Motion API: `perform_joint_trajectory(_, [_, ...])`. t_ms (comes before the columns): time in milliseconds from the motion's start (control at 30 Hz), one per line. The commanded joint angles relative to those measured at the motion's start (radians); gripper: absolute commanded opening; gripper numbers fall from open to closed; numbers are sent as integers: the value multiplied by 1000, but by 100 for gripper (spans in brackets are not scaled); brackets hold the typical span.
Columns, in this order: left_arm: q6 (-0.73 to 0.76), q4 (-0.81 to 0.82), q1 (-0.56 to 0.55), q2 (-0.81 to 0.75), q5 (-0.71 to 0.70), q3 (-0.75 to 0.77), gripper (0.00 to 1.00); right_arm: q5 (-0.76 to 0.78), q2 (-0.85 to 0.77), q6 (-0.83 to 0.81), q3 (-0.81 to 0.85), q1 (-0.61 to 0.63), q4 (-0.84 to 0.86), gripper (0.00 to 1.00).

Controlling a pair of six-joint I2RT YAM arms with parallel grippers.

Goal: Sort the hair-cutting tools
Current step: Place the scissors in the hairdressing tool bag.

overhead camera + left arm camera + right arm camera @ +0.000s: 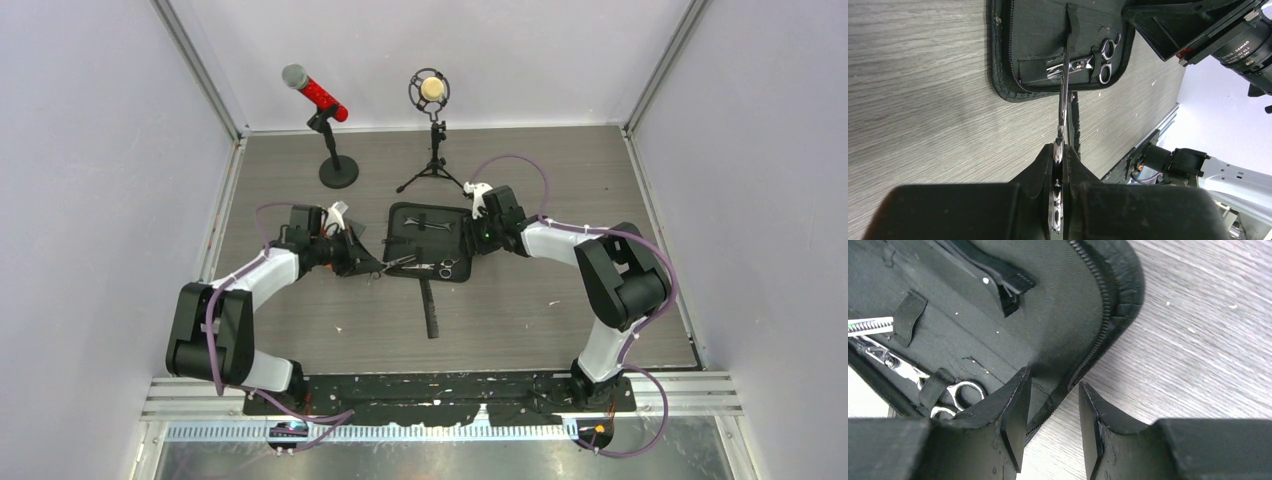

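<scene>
In open black case (1063, 285): scissors (1083, 64) strapped; left tool (1062, 152) clamped on second scissors (1063, 105); right tool (1054, 380) apart.

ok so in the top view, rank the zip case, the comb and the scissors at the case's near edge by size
1. zip case, clearly largest
2. comb, long but thin
3. scissors, slightly shorter than the comb
All three lie flat at about the same height, so nearness to the camera shouldn't skew this.

red microphone (318, 96), cream microphone (431, 90), black case (404, 240)
</scene>
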Motion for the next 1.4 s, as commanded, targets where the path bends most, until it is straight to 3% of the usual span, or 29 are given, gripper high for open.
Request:
perform_joint_trajectory(0, [122,-281,-7,5,-109,74,0,-98,-40,-170,-37,3,5,5])
perform_joint_trajectory(133, [183,-388,-7,29,-186,151,0,-201,-43,-208,-60,6,27,5])
perform_joint_trajectory(267, [190,-336,-6,72,-149,174,0,-289,-31,-214,-57,6,62,5])
perform_joint_trajectory(467, [265,-330,10,169,-147,248,20,-288,-37,-223,-64,6,80,5])
perform_joint_trajectory(600, [279,-358,10,230,-165,323,27,-301,-34,-215,-66,6,90,5])
perform_joint_trajectory(900, [274,-407,2,322,-238,440,32,-304,-39,-206,-65,6,90,5])
perform_joint_trajectory(1167, [291,-462,-19,307,-332,483,73,-226,-78,-129,-74,6,107,7])
perform_joint_trajectory(1367, [281,-479,-50,242,-398,484,98,-146,-142,-17,-94,4,141,26])
